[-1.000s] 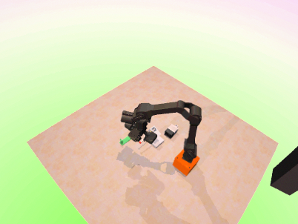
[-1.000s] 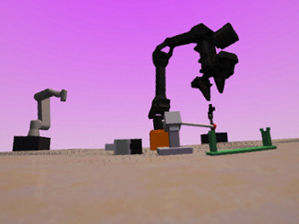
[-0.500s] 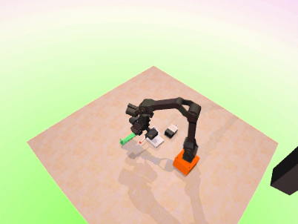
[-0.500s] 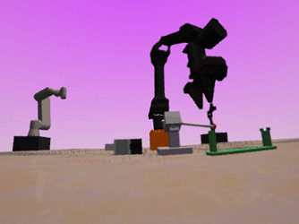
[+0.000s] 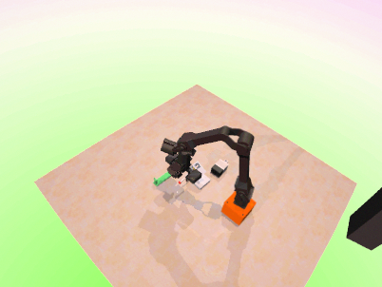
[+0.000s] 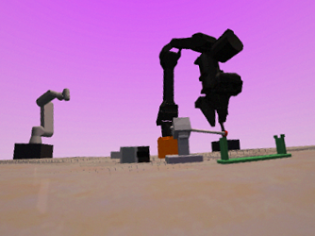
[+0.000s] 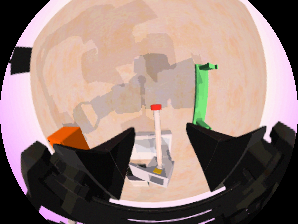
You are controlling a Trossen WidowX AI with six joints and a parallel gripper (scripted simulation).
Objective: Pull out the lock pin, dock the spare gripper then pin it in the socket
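The grey mount [image 6: 183,144] [image 5: 203,183] stands on its base plate, its socket head on top. The lock pin [image 6: 203,132] [image 7: 158,134] is through the head; its pale shaft sticks out to a red end, and a yellow tip shows at the head in the wrist view. My gripper [image 6: 218,122] [image 7: 160,128] is open and empty, pointing down above the pin, with one finger on each side of the shaft in the wrist view. No contact shows. The spare gripper [image 5: 219,167] [image 6: 134,153], a pale and black block, lies beside the mount, mostly hidden in the wrist view.
A green stand [image 5: 162,179] [image 6: 254,158] [image 7: 201,95] with two uprights lies just beyond the pin's red end. My arm's orange base [image 5: 238,210] [image 6: 167,147] [image 7: 69,138] is on the mount's other side. Another grey arm [image 6: 48,119] stands far off.
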